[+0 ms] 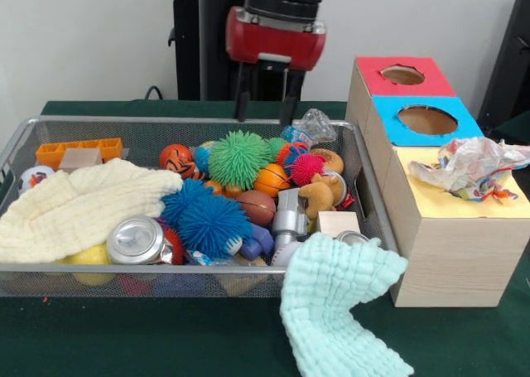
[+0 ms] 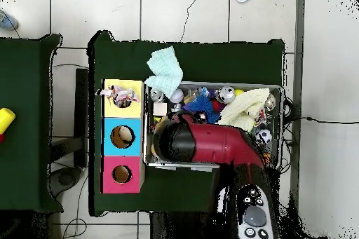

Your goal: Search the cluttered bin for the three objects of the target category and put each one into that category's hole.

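The wire mesh bin (image 1: 190, 268) is full of mixed clutter. One crumpled whitish wrapper with coloured patches (image 1: 468, 168) lies on top of the yellow box (image 1: 447, 203), right of the bin, and it also shows in the overhead view (image 2: 120, 94) at the yellow box's hole. A second crinkly wrapper (image 1: 313, 127) lies at the bin's far right corner. A third shows at the bin's front, by a blue spiky ball. My gripper (image 1: 265, 108) hangs open and empty above the bin's far edge, left of that second wrapper. In the overhead view the arm (image 2: 203, 144) covers it.
The row of wooden boxes has a red top (image 1: 403, 74), a blue top (image 1: 426, 120) and the yellow one. A cream cloth (image 1: 83, 207) covers the bin's left. A mint cloth (image 1: 335, 311) hangs over its front rim. Green (image 1: 238, 157) and blue (image 1: 203, 215) spiky balls and a can (image 1: 135, 240) lie inside.
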{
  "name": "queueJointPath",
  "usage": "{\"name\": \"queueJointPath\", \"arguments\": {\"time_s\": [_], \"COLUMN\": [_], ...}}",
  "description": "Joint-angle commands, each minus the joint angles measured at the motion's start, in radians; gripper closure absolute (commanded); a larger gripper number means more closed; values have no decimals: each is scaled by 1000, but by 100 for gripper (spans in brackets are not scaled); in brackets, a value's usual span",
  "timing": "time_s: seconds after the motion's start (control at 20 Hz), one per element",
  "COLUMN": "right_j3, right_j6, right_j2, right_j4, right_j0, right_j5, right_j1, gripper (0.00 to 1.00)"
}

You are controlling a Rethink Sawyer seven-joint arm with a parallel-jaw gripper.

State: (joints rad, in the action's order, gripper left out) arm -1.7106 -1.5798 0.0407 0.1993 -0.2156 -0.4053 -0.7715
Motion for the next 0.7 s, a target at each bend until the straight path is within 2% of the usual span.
{"name": "queueJointPath", "arguments": {"time_s": [0.05,0.3,0.7], "right_j3": [-35,-15,25], "right_j6": [103,131,98], "right_j2": [-105,-137,-158], "right_j4": [161,253,381], "right_j0": [-114,-189,-231], "right_j5": [60,76,125], "right_j1": [62,83,129], "gripper": [0,0,0]}}
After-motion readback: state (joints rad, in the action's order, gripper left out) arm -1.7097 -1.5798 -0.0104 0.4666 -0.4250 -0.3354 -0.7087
